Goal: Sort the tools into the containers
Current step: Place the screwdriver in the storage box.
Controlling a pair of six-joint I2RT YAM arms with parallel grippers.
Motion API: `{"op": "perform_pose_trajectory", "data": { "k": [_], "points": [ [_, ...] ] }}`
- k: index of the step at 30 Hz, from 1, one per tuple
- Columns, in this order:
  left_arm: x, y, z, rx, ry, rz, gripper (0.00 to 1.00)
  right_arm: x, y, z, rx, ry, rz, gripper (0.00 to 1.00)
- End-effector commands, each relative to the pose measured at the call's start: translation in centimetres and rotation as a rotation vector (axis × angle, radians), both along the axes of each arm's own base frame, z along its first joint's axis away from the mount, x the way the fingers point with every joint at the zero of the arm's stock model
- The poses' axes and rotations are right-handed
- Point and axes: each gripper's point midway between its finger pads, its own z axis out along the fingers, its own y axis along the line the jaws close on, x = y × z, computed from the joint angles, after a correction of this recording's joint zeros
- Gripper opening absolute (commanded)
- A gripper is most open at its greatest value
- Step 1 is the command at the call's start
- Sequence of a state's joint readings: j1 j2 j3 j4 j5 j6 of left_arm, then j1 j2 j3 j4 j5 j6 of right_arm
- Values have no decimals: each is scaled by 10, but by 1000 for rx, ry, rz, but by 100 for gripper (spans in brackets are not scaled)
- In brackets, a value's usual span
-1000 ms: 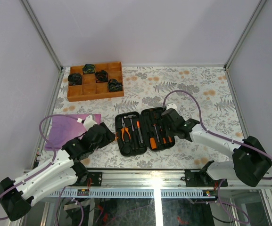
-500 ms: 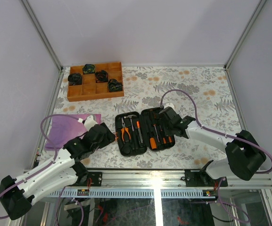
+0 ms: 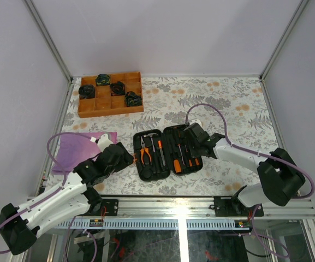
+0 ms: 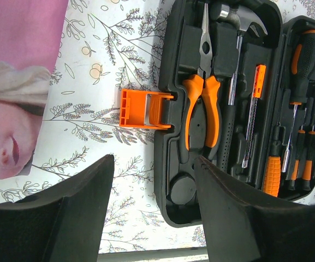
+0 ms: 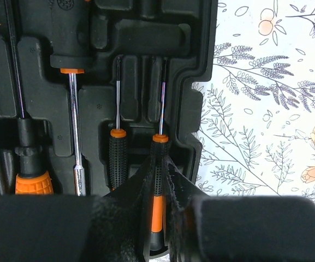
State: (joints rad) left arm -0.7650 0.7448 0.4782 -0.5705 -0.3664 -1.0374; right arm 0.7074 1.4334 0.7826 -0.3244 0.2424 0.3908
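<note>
Closing with the right gripper point(image 5: 160, 164) on a small screwdriver point(image 5: 158, 150), fingers point(image 5: 141, 185) nearly shut over its black-and-orange handle. Seated in the outermost slot of the case's right half, shaft pointing away from the gripper. Just beside it to the left, a second small screwdriver point(image 5: 117, 158) in its own slot; further left, a longer one point(image 5: 74, 125) with an orange collar. Around these, the black moulded case point(image 3: 137, 164), open flat on the bench point(image 3: 228, 103) between the two arms. Released at the left gripper point(image 4: 154, 164): fingers well apart, grasping nothing, hovering over the case's left edge near the orange latch point(image 4: 143, 108). In the left half, orange-handled pliers point(image 4: 202, 103) and a hammer point(image 4: 239, 16) seated in their slots. Further out, a purple sheet point(image 3: 75, 147) left of the case and a wooden tray point(image 3: 110, 94) at the far left of the bench.
</note>
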Motion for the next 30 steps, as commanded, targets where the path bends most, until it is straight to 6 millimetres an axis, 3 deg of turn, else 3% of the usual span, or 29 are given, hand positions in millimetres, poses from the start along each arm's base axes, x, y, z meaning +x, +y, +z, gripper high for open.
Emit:
{"op": "perform_pose_trajectory", "data": {
  "k": [1,15,20,26,30],
  "points": [
    [0,2,-2,2,-5,12,59,1,1,-1,-5,33,9,14],
    [2,-1,-7,7,-2,7,59,-27,-4,-29,-56,254,32,10],
    [3,-4,-8,2,3,-2,59,-42,-10,-48,-44,380,14,0],
    [1,-3,-9,0,-1,-5,59,-63,-23,-78,-93,498,-41,0],
    [2,-4,-10,-5,0,-7,59,-59,-22,-76,-93,486,-63,0]
  ]
}}
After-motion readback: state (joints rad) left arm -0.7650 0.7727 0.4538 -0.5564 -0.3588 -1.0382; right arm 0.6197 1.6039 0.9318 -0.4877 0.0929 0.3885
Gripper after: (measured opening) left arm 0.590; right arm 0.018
